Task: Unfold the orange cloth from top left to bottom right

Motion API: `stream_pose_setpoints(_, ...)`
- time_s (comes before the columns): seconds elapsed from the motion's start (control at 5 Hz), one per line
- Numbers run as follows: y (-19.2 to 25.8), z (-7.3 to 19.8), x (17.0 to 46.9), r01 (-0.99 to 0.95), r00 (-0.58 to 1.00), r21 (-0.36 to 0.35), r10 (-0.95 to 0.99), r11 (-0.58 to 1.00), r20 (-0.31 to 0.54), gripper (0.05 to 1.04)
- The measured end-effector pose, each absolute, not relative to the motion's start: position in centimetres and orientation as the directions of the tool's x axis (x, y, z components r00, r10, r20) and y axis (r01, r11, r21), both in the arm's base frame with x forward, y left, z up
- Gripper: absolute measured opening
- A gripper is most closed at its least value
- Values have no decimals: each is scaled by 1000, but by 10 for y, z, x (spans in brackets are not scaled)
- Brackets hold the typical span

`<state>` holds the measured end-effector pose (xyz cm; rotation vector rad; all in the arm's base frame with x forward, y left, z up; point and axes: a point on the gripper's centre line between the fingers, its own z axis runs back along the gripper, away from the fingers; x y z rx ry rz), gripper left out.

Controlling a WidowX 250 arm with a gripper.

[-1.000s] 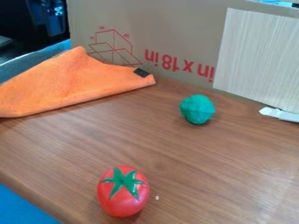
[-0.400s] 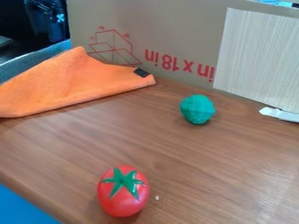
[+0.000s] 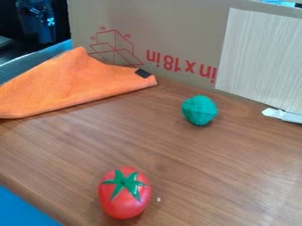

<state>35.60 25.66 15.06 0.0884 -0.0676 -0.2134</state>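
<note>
The orange cloth [image 3: 70, 86] lies at the left of the brown table, running out past the left edge of the view. Its upper corner is a raised peak, and its right end narrows to a tip with a small black patch [image 3: 142, 73]. The lower edge slants from the left edge of the view up to that tip. Behind the cloth, in the upper left corner, stands a dark, shiny shape [image 3: 36, 20] that looks like part of the arm. Nothing is touching the visible part of the cloth from above.
A green ball [image 3: 199, 110] sits right of the cloth, and a red toy tomato [image 3: 124, 193] near the front. A cardboard wall [image 3: 171, 31] with a pale panel [image 3: 262, 57] bounds the back. A white object [image 3: 282, 115] lies at the right edge.
The dark shape in the upper left corner has shifted to the left. The cloth, ball and tomato have kept their places.
</note>
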Motion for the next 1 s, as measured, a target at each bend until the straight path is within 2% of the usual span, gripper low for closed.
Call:
stream_pose_setpoints(0.6, 291, 144, 348, 252, 935, 86, -265, 964, 233, 999)
stream_pose_setpoints(0.8, 299, 134, 350, 244, 933, 52, -249, 968, 259, 999)
stream_pose_setpoints(1.0, 302, 136, 354, 243, 929, 65, -251, 968, 271, 999)
